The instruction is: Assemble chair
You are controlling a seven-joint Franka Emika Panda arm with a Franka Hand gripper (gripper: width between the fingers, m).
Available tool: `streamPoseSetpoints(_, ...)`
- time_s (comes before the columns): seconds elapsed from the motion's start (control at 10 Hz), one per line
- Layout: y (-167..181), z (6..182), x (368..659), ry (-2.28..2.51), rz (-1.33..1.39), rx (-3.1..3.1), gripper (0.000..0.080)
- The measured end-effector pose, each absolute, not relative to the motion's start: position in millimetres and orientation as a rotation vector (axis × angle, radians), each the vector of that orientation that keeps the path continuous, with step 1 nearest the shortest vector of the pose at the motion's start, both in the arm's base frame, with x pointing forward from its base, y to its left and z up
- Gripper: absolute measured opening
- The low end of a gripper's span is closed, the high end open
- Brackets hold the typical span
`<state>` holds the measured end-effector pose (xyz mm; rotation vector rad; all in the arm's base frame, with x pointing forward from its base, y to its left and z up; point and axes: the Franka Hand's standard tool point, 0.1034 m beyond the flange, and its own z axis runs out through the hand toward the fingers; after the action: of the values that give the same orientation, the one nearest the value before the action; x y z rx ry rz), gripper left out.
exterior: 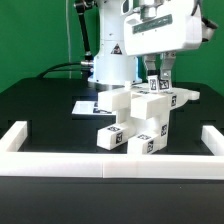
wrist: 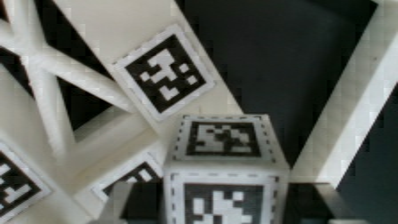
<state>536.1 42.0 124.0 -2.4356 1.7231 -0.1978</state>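
The chair [exterior: 138, 112] is a chunky white plastic model, partly put together and lying near the middle of the black table [exterior: 40, 110]. Flat panels form its upper part. Two square legs [exterior: 112, 136] reach out low toward the front edge, each with black-and-white square tags on its top and side. More tags show on the upper faces. In the wrist view a small part at the chair's top fills the foreground, tagged on its end and its side. Behind it are slanting white bars and a panel with a larger tag [wrist: 164, 72].

The gripper [exterior: 157, 80] hangs right over the chair's top. Its dark fingers [exterior: 150, 72] stand on either side of a small tagged part there. They pinch that part.

The marker board [exterior: 88, 105] lies flat on the table, just behind the chair toward the exterior view's left. A low white border wall [exterior: 100, 160] runs along the table's front and turns back at both ends. The white robot base [exterior: 108, 55], with its triangle mark, stands behind, against a green backdrop [exterior: 30, 40].
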Motion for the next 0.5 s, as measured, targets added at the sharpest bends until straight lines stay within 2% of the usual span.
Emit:
streamPoseSetpoints(0.3,41.1,123.8,537.0,1.779,-0.192,-2.383,0.0287)
streamPoseSetpoints(0.4,41.7,123.7,537.0,1.737,-0.199,-2.421,0.0397)
streamPoseSetpoints(0.5,44.8,123.1,536.8,1.65,-0.21,-2.497,0.0565)
